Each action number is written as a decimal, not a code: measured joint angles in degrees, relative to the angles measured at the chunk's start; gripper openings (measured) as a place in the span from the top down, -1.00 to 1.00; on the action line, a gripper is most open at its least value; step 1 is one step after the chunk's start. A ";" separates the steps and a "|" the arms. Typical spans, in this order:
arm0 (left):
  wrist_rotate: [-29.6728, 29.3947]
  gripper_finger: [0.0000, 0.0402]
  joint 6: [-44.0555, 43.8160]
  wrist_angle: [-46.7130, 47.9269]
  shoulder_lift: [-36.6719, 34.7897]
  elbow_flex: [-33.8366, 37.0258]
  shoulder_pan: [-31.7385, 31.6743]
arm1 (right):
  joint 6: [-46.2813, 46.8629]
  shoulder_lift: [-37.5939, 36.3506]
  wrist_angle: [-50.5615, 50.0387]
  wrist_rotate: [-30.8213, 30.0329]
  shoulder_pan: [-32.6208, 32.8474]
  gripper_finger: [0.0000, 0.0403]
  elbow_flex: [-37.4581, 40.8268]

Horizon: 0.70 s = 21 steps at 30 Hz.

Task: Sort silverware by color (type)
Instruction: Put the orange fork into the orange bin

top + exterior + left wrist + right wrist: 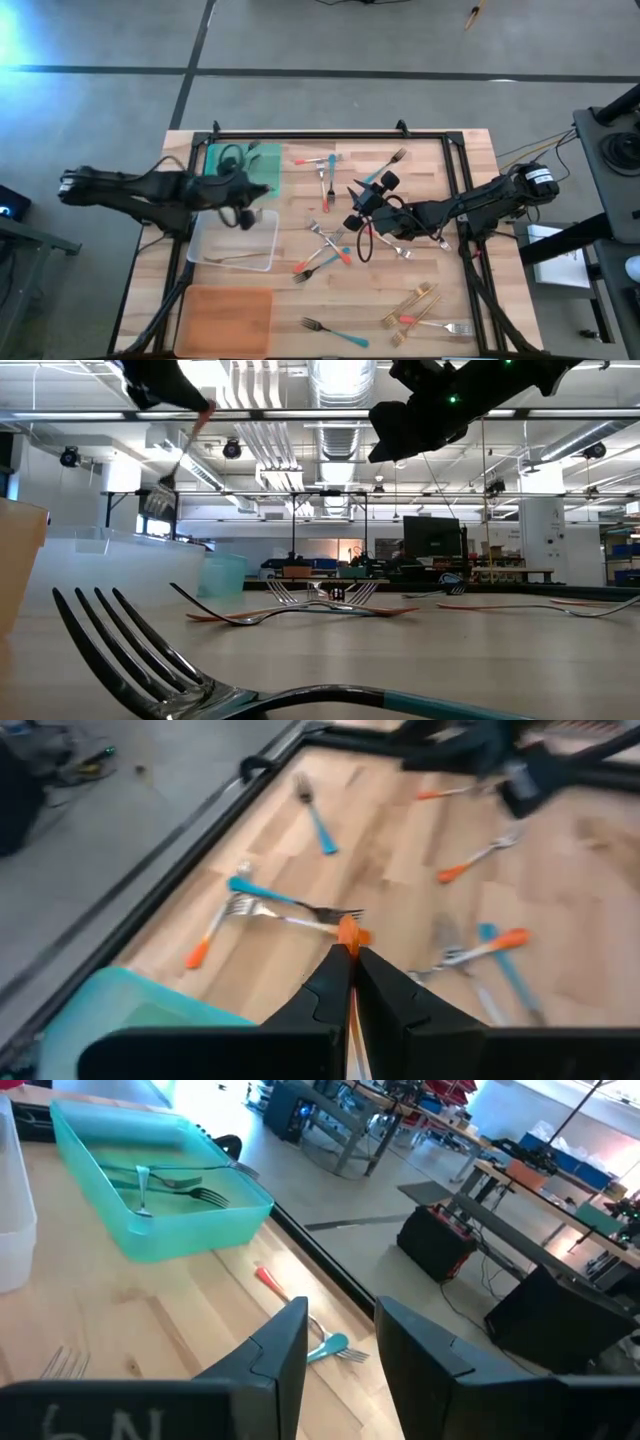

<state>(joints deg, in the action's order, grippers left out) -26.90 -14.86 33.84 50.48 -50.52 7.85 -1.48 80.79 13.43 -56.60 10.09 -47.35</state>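
In the high view, the left end effector (243,212) is seen above the near edge of the green tray (262,170) and the far end of the clear tray (262,250), well above the table (470,160). The right end effector (358,207) is held over the loose forks (330,245) in the middle of the table, probably because the next fork is to be chosen there. The orange tray (228,318) lies nearest the front edge and appears to hold nothing.

In the low view, a fork with an orange handle (178,455) is seen hanging tines down from the left end effector, high above the table. This height cannot be judged from above. A teal-handled fork (200,675) lies very close to the camera.

In the left wrist view, the fingers (385,1005) are closed narrowly on the orange handle (347,932), which is only a small spot from above.

In the right wrist view, the right fingers (275,1355) stand apart with nothing between them. At least three forks are shown inside the green tray (215,1220), so sorting seems already begun, and a teal fork (330,1348) lies on the table beyond the fingers.
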 joint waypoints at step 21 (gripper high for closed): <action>-7.41 1.00 -22.14 19.51 -4.13 -1.91 11.83 | -4.90 0.00 -5.83 -0.47 -0.73 0.45 0.00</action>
<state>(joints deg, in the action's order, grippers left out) -34.31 -36.99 53.35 46.35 -52.44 19.68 -6.38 80.79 7.60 -57.07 9.36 -47.35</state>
